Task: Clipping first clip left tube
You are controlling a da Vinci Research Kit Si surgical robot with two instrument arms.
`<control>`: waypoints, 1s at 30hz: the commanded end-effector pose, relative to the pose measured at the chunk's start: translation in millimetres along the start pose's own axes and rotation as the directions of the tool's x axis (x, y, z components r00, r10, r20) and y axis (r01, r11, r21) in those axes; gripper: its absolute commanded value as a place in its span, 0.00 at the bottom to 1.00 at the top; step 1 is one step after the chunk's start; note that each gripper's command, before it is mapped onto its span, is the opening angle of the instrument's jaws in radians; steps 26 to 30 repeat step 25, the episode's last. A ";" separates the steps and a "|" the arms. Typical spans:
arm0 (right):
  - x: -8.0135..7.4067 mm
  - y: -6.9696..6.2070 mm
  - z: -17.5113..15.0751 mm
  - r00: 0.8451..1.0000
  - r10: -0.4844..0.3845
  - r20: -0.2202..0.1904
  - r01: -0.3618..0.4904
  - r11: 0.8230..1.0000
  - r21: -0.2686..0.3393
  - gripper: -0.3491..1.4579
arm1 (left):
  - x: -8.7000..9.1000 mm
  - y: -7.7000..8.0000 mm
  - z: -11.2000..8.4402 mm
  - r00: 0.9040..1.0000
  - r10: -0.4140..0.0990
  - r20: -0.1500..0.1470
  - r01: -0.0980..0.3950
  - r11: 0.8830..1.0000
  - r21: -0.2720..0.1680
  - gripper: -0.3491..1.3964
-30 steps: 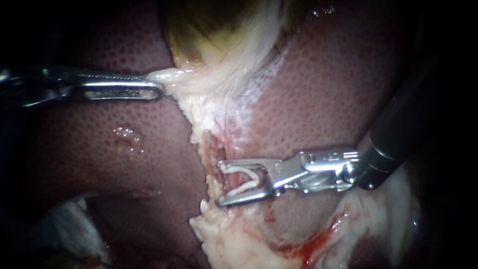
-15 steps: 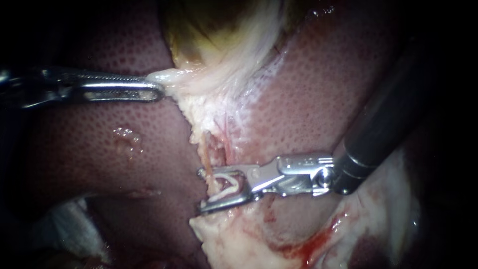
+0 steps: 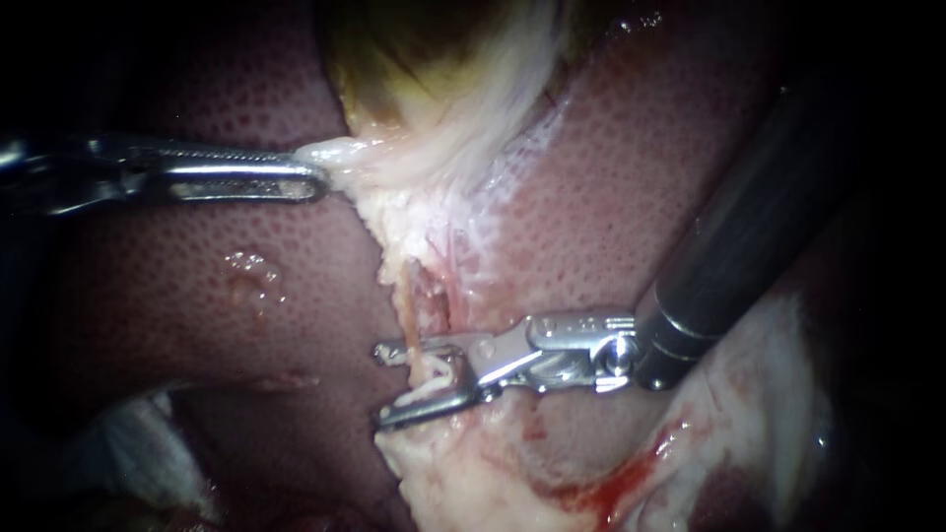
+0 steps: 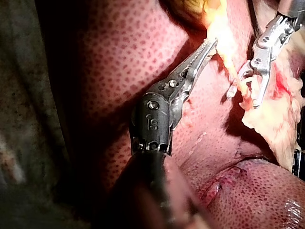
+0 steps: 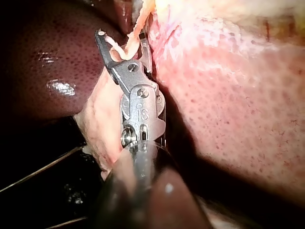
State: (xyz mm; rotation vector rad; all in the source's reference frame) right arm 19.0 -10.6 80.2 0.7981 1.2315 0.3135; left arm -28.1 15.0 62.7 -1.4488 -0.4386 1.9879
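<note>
Left tube [image 3: 409, 305] lies between the jaws of my right instrument [image 3: 379, 386], running across them, roughly square to the jaw line. It sits a little inside the tips, forward of the throat. Those jaws stand partly apart and carry a white clip [image 3: 440, 379] seated against both of them, with the tube passing through its mouth. In the right wrist view the tube [image 5: 136, 26] crosses ahead of the hinge. My judgement is that what remains is a squeeze, not a reach. My left instrument [image 3: 320, 177] is well apart, up the tube toward the gallbladder [image 3: 394, 59], its jaws clamped on pale tissue [image 3: 340, 150] and holding it taut. No brand or label can be read on anything but the stamped 'IS' mark on the instrument housings.
</note>
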 end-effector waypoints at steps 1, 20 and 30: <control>-0.2 0.0 -0.2 1.000 0.028 0.000 -0.028 1.000 0.000 0.25 | 0.0 -0.1 0.0 1.000 0.000 0.000 0.000 1.000 0.000 0.00; -1.0 0.0 -0.6 0.995 0.097 0.023 -0.098 0.994 0.046 0.00 | -0.1 -0.1 0.1 1.000 0.001 0.000 -0.001 1.000 -0.002 0.00; -1.0 0.0 -0.6 0.995 0.097 0.023 -0.098 0.994 0.045 0.00 | -0.2 -0.1 0.2 1.000 0.001 0.000 -0.001 1.000 -0.002 0.00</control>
